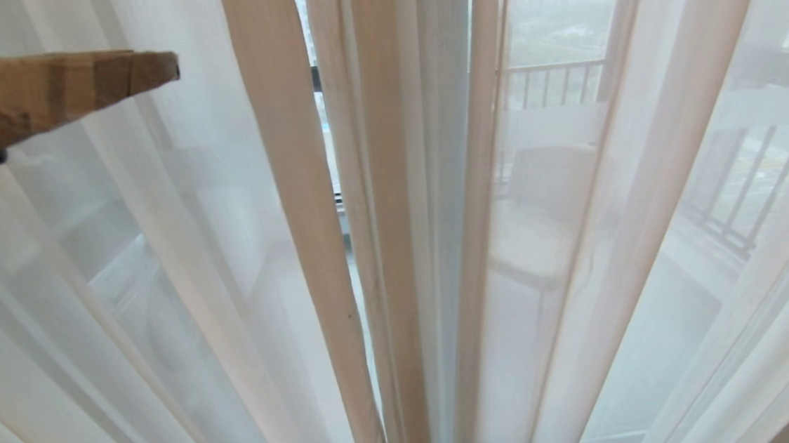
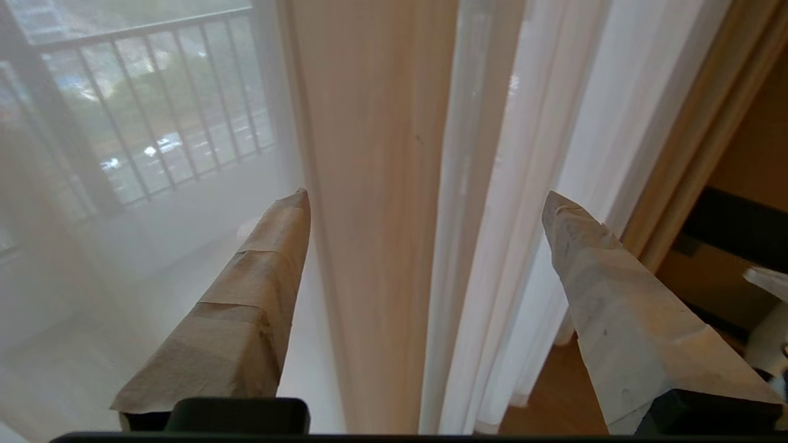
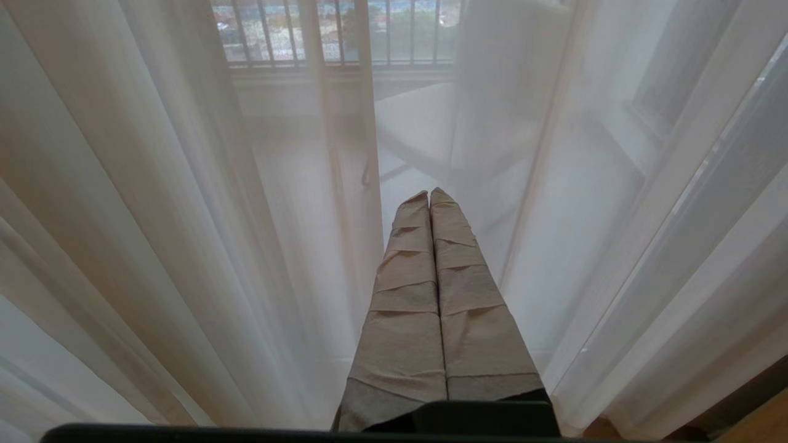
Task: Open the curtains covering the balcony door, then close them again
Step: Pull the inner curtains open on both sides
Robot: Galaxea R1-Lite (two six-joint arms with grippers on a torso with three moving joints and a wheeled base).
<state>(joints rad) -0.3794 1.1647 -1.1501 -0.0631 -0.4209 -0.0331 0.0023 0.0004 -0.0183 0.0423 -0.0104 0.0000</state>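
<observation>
Curtains: sheer white see-through curtains (image 1: 159,268) hang in long vertical folds with beige-tan bands, drawn across the whole head view; two panels meet at a bunched seam in the middle.
Balcony door: only a narrow strip of the dark-framed glass balcony door (image 1: 321,114) shows through the gap at the seam; the rest lies behind the fabric.
Beyond the fabric: a barred balcony railing (image 1: 552,82) and a pale chair (image 3: 455,123) show dimly through the sheer layer.
Left gripper: the paper-taped left gripper (image 2: 425,203) is raised at the left of the head view, its fingers (image 2: 246,307) spread wide with a thick beige fold of the curtains standing between them; nothing is pinched.
Right gripper: the paper-taped right gripper (image 3: 430,195) points at the sheer fabric, its fingers pressed together and holding nothing.
</observation>
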